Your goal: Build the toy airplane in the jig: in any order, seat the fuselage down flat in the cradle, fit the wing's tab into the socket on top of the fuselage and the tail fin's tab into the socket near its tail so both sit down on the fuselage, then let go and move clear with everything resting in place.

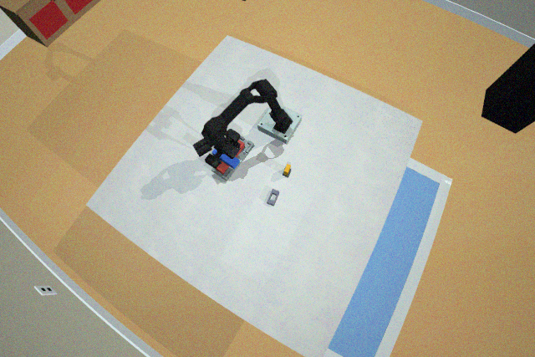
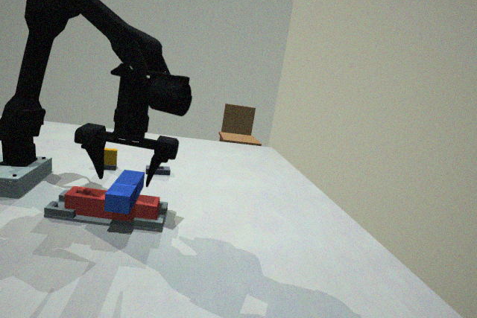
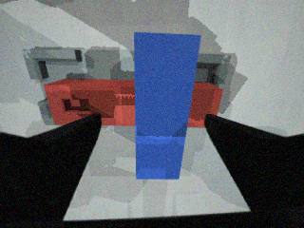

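The red fuselage (image 1: pixel 222 167) (image 2: pixel 88 206) (image 3: pixel 59 114) lies flat in the grey cradle (image 2: pixel 148 224) (image 3: pixel 111 56). The blue wing (image 1: pixel 230 160) (image 2: pixel 125 191) (image 3: pixel 163 85) lies crosswise on top of the fuselage; its tab and the socket under it are hidden. The open socket near the tail shows at the left in the wrist view. My gripper (image 2: pixel 124 182) (image 3: pixel 154 119) is open and empty, with one finger on each side of the wing, apart from it. The yellow tail fin (image 1: pixel 287 167) (image 2: pixel 110 157) stands upright in a dark holder away from the cradle.
A small grey holder with an opening (image 1: pixel 270 202) (image 2: pixel 165 170) lies on the table near the tail fin. The arm's pale base plate (image 1: pixel 264 126) (image 2: pixel 23 185) is close to the cradle's tail end.
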Controlling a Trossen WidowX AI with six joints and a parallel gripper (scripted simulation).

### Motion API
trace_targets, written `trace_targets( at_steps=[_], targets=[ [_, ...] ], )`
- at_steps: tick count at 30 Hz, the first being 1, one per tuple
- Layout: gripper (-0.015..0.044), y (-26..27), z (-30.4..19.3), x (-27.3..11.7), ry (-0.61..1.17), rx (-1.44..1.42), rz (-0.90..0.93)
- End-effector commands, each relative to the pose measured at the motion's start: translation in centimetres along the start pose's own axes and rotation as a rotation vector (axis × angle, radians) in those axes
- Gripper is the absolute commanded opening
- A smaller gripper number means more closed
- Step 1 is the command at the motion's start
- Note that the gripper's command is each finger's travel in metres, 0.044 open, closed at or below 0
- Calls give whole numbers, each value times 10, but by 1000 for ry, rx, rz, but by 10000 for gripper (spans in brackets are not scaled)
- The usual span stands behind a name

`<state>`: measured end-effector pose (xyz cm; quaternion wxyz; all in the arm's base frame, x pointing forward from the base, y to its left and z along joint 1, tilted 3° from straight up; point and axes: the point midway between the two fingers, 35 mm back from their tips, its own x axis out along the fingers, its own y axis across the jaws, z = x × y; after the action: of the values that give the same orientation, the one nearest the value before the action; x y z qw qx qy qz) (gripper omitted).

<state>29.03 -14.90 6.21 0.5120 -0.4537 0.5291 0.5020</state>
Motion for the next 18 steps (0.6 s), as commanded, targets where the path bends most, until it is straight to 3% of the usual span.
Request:
trace_targets(
  at_steps=[1,3,10,18],
  targets=[
    [440,-4,-2,-51,18,-2,-37],
    [440,-2,0,-69,19,-2,-37],
    [440,-3,0,-72,18,62,-37],
    [440,-3,0,-71,2,833,-43]
  ],
)
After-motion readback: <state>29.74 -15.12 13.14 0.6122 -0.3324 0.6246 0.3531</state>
